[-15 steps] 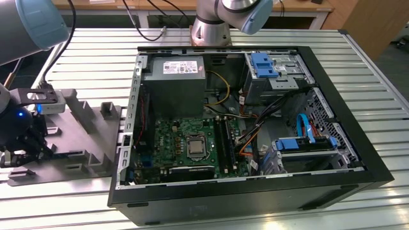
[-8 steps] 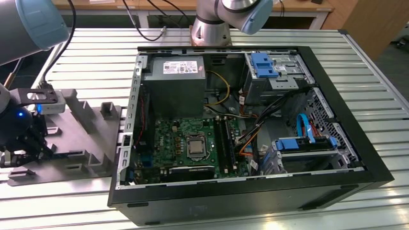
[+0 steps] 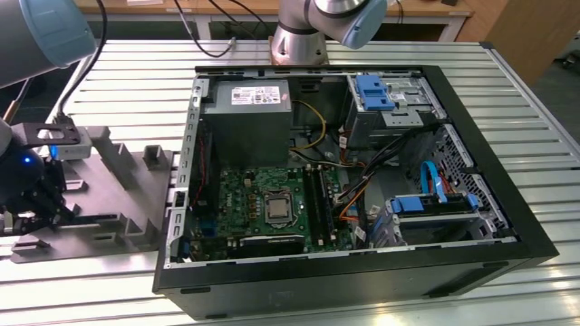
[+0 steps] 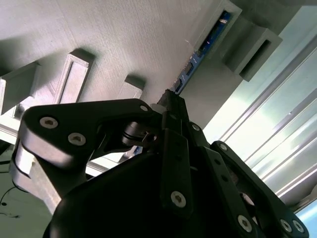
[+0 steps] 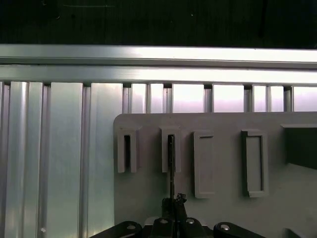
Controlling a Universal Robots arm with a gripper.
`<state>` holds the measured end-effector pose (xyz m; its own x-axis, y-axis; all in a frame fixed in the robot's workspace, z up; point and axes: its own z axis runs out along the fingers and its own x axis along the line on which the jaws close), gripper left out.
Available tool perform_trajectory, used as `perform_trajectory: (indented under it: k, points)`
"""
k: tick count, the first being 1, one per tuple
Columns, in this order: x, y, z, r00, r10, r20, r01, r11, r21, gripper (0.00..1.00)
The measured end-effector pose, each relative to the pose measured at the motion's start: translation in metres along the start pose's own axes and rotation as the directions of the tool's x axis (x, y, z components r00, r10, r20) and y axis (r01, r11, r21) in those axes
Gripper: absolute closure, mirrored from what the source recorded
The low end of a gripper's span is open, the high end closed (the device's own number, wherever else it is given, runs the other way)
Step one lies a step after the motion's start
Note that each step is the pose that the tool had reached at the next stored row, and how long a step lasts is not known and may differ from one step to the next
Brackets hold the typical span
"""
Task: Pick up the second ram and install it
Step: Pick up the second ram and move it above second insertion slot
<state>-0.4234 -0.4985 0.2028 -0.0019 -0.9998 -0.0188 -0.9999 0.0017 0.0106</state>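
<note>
The second ram (image 4: 199,53) is a thin blue stick standing on edge in a slot of the grey moulded tray (image 4: 124,34). In the first wrist view the ram (image 5: 171,166) shows as a dark thin line running from a tray slot into my fingertips. My gripper (image 4: 170,101) has its black fingers drawn together on the near end of the stick. In the exterior view the gripper (image 3: 34,216) hangs low over the tray (image 3: 122,197) at the exterior view's left, beside the open computer case (image 3: 471,251).
Inside the case lie the green circuit board (image 3: 244,197) with its long black slot strips (image 3: 317,197), a grey power box (image 3: 246,119) and blue drive brackets (image 3: 373,92). The tray (image 5: 228,208) carries several raised blocks. Ribbed metal tabletop (image 3: 136,88) surrounds everything.
</note>
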Motion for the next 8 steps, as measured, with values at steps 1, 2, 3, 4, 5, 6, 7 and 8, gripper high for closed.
perform_trajectory:
  k: [1, 2, 3, 4, 5, 6, 7, 8]
  points:
    - [0.0, 0.0, -0.0001, 1.0, -0.001, 0.0, 0.001, 1.0, 0.0001, 0.88]
    - [0.0, 0.0, -0.0004, 1.0, -0.003, -0.0002, 0.003, 1.0, -0.0002, 0.88]
    - [0.0, 0.0001, -0.0008, 1.0, -0.005, -0.0003, 0.005, 1.0, -0.0004, 0.88]
    - [0.0, 0.0001, -0.0012, 1.0, -0.008, -0.0003, 0.008, 1.0, -0.0005, 0.88]
    - [0.0, 0.0001, -0.0018, 1.0, -0.01, -0.0005, 0.01, 1.0, -0.0007, 0.88]
    - [0.0, 0.0001, -0.0018, 0.9999, -0.011, -0.0003, 0.011, 0.9999, -0.0005, 0.88]
    - [0.0, 0.0, -0.0018, 0.9999, -0.012, -0.0003, 0.012, 0.9999, -0.0005, 0.88]
    - [0.0, 0.0001, -0.0018, 0.9999, -0.012, -0.0003, 0.012, 0.9999, -0.0005, 0.88]
